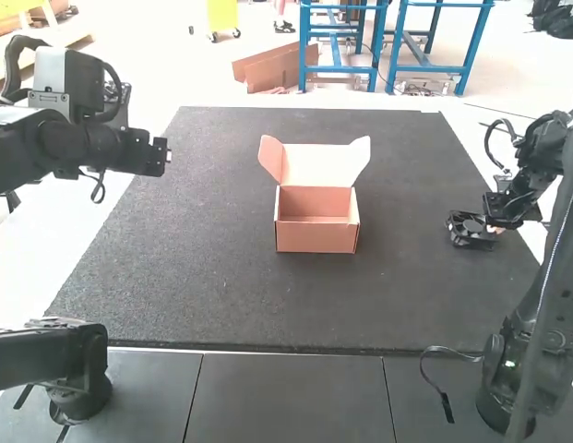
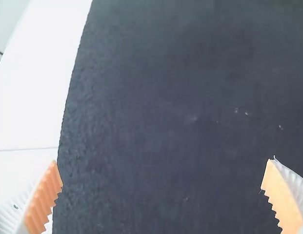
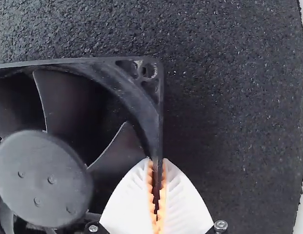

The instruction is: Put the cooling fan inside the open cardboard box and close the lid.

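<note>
**Position of parts.** The cooling fan [image 1: 467,229] sits near the right edge of the black mat [image 1: 175,249] that covers the counter [image 1: 41,245], well apart from the cardboard box [image 1: 316,221]. The box stands near the middle of the mat. Its lid [image 1: 314,159] is raised at the far side, with the mouth open upward.

**Tool state.** The right tool [image 3: 157,168] is pressed together on the fan. Its orange pads [image 3: 152,195] pinch one side wall of the square frame, well short of a corner mounting hole. The left tool [image 2: 162,195] hangs spread wide above bare mat at the left side and holds nothing.

**Handling properties (our judgement).**
- We treat the fan as light and stiff. The moulded frame should take a firm pinch without flexing.
- The blades are thin and the rotor turns freely, so we keep the pads off both. Pressure there could crack a blade or let the grip shift.
- The frame wall is smooth plastic. The toothed pads should bite it well enough, but a hold on one wall lets the fan swing about the pinch line.
- We therefore carry it slowly and keep the frame level.

**Recommended hold.** We judge the present pinch on the outer frame wall to be correct. The box is light card and may slide if it is nudged.
</note>
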You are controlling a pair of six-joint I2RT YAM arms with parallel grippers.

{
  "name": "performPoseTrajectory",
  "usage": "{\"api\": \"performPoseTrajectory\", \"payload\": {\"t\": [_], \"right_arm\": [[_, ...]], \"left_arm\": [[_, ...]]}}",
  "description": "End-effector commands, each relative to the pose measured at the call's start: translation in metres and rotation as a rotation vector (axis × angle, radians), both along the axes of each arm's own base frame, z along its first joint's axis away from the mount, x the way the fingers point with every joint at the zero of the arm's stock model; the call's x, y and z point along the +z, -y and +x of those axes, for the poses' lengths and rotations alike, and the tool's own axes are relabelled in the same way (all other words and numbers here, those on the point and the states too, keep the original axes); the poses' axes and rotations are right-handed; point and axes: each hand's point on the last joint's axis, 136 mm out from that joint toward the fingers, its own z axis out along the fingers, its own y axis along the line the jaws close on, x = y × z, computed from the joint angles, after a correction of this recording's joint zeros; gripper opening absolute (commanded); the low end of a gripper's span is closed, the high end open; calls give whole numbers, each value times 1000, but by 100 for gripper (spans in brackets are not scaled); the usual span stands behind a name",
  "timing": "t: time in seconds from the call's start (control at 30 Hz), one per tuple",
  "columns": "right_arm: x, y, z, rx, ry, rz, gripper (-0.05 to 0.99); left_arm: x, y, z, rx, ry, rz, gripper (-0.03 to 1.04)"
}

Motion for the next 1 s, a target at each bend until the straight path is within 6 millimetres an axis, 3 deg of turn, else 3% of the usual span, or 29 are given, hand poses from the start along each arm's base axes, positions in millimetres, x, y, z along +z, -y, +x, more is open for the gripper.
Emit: {"api": "performPoseTrajectory", "payload": {"t": [0.0,0.13,0.3,0.47,0.57,0.77,0.83,0.97], "right_arm": [[-16,-1,-15,-20,-56,8,-2],[-1,-1,-11,-90,-21,28,-2],[53,-5,-4,-131,122,33,-2],[109,-27,-12,-116,250,105,-1],[141,-47,-25,-195,292,166,-1],[205,-112,-38,-215,416,264,-1],[217,-139,-51,-210,397,310,-1],[221,-192,-77,-198,309,396,0]], "left_arm": [[30,3,0,-8,88,-24,97],[28,2,0,-6,87,-24,97],[23,3,-1,-10,73,-21,97],[17,3,-1,-10,64,-20,97],[11,4,-2,-11,49,-18,97],[5,5,-7,-23,37,-21,97],[0,6,-9,-29,20,-21,97],[-5,8,-12,-39,0,-25,97]]}}
